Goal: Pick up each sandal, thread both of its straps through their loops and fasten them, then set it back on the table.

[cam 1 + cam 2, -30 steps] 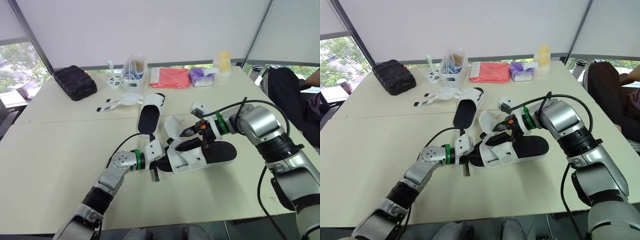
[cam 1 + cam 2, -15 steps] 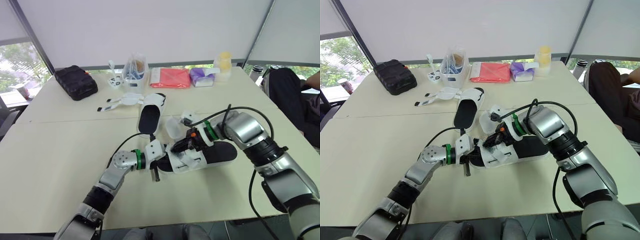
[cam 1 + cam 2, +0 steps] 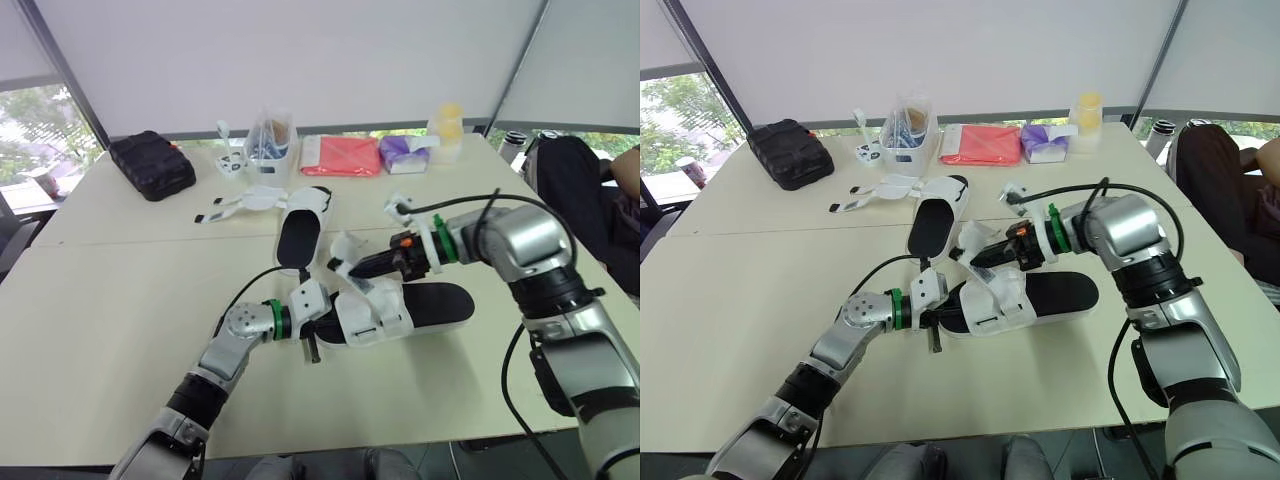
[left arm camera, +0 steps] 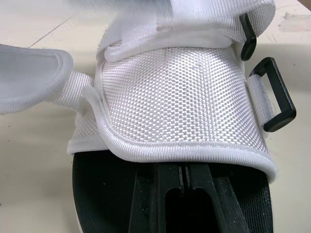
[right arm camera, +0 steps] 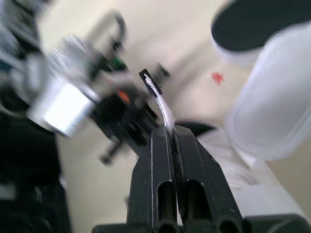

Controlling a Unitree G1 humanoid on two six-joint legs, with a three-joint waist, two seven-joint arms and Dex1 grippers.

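- Two sandals are seen on the table (image 3: pixel 100 300): the near sandal (image 3: pixel 430 305) at the centre, and the far sandal (image 3: pixel 300 232) just behind it with its straps spread open.
- The near sandal's white strap (image 5: pixel 163 104) is pinched between the closed fingers of the right gripper (image 3: pixel 354 268) and held above the upper.
- The left gripper (image 4: pixel 181 187) is set at the near sandal's end, jaws drawn together over the black insole.
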